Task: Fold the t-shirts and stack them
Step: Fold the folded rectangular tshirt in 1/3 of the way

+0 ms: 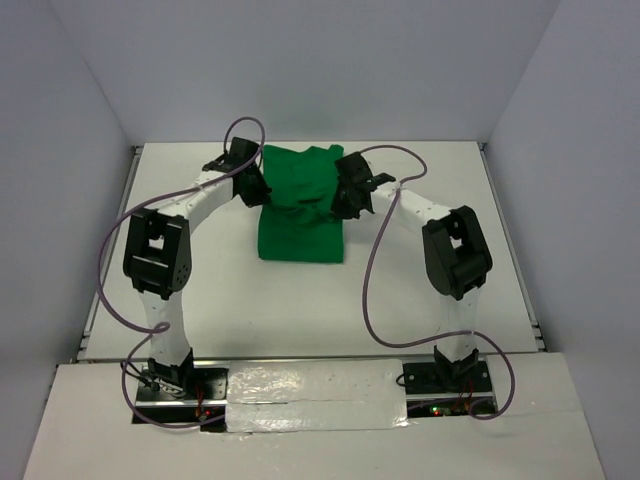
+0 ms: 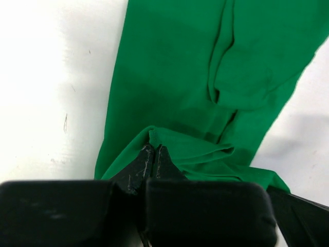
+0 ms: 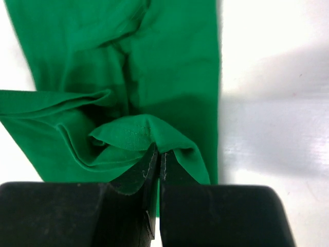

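The left gripper (image 2: 153, 156) and right gripper (image 3: 157, 156) are each pinching an edge of the t-shirt (image 1: 300, 230), which is lying between them on the tabletop (image 1: 430, 300). It is looking narrowed already (sides seemingly folded in), so I judge the crosswise fold is what is remaining.

Nothing legible in any of my three views: no text, label, brand, number or sign. The t-shirt (image 1: 300, 215) is plain green cloth, unprinted. My left pincer (image 2: 152, 156) and right pincer (image 3: 157, 158) show only pale scuff marks on black, which form no characters.
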Tool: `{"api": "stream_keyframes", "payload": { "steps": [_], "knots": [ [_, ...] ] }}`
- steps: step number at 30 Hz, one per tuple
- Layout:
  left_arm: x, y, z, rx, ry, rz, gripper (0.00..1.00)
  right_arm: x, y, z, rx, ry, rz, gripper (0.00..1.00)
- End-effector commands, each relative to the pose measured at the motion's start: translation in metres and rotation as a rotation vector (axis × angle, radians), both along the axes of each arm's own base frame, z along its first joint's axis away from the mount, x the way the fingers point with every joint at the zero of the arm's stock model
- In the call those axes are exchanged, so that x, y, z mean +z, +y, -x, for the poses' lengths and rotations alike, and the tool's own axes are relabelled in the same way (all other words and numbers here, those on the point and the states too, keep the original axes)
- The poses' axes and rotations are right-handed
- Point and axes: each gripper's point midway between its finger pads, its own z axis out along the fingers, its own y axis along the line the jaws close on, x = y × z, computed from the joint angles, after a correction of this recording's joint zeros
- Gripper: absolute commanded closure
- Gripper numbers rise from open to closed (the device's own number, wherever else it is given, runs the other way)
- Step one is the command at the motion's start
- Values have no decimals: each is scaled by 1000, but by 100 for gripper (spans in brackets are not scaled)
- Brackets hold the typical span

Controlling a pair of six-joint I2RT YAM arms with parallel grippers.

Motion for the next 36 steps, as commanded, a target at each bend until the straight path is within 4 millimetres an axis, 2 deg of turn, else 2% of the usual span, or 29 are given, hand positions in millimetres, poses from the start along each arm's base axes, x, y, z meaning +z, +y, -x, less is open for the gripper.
{"api": "stream_keyframes", "payload": {
  "steps": [1, 4, 5, 6, 7, 8, 9, 11, 12, 14, 16, 17, 18, 19, 20, 21, 22, 23, 24, 25, 26, 27, 28, 29, 30, 31, 32, 34, 36],
  "knots": [
    [5, -5, -17, -34, -42, 3, 100, 9, 0, -21, -7, -34, -29, 100],
    [-1, -6, -26, -36, -40, -1, 100, 3, -1, -30, -14, -25, -38, 95],
    [4, -6, -33, -36, -57, -6, 100, 5, -1, -35, -16, -30, -44, 92],
    [-6, -6, -35, -35, -37, -18, 89, 5, 0, -38, -14, -30, -40, 86],
    [0, -2, -40, -25, -36, -39, 83, 6, 4, -42, -1, -30, -59, 70],
    [1, -1, -42, -24, -32, -50, 76, 7, 3, -43, 1, -27, -55, 63],
    [-3, 1, -45, -22, -26, -61, 54, 11, 4, -44, 5, -34, -57, 49],
    [12, 2, -52, -29, -66, -83, 32, 21, 1, -47, -3, -60, -55, 37],
    [24, 4, -54, -28, -91, -85, 13, 26, 0, -45, -4, -68, -57, 27],
    [49, 12, -55, -7, -131, -118, 4, 40, -6, -39, -14, -94, -68, 24],
    [68, 26, -52, 37, -158, -166, 3, 55, -13, -25, -15, -126, -85, 23],
    [89, 31, -44, 50, -191, -169, 3, 60, -15, -18, -18, -138, -93, 24],
    [81, 36, -32, 52, -168, -181, 3, 63, -22, -3, -21, -141, -98, 24],
    [84, 37, -23, 59, -168, -171, 4, 66, -24, 2, -19, -154, -110, 24],
    [104, 38, -11, 62, -213, -142, 5, 65, -25, 11, -16, -147, -119, 25],
    [75, 39, 12, 63, -139, -133, 6, 57, -30, 29, -12, -121, -125, 25],
    [71, 38, 24, 55, -135, -113, 6, 57, -28, 34, -8, -127, -153, 25],
    [61, 34, 46, 34, -134, -81, 8, 47, -29, 52, 8, -94, -179, 25],
    [54, 31, 58, 43, -117, -48, 9, 43, -28, 58, 13, -84, -194, 26],
    [64, 22, 71, 14, -141, 5, 9, 44, -22, 63, 28, -80, -226, 28],
    [56, 19, 80, 4, -133, 30, 10, 38, -21, 70, 33, -61, -230, 29],
    [37, 17, 94, 5, -100, 53, 10, 31, -20, 79, 40, -43, -230, 29],
    [38, 14, 100, -3, -106, 77, 10, 28, -15, 86, 51, -34, -235, 29],
    [32, 11, 106, -6, -96, 84, 10, 16, -17, 95, 44, -7, -226, 29],
    [18, 7, 118, -16, -58, 106, 11, 16, -17, 100, 43, -8, -235, 29],
    [12, 6, 122, -13, -45, 115, 12, 17, -15, 101, 29, -12, -258, 29],
    [1, 2, 131, -12, -11, 133, 13, 5, -18, 109, 13, 11, -258, 29],
    [-6, -3, 131, 2, -7, 167, 19, 3, -15, 109, -15, 9, -301, 30],
    [-17, -5, 135, 34, 10, 198, 20, -9, -14, 113, -34, 35, -312, 31]
  ]
}}
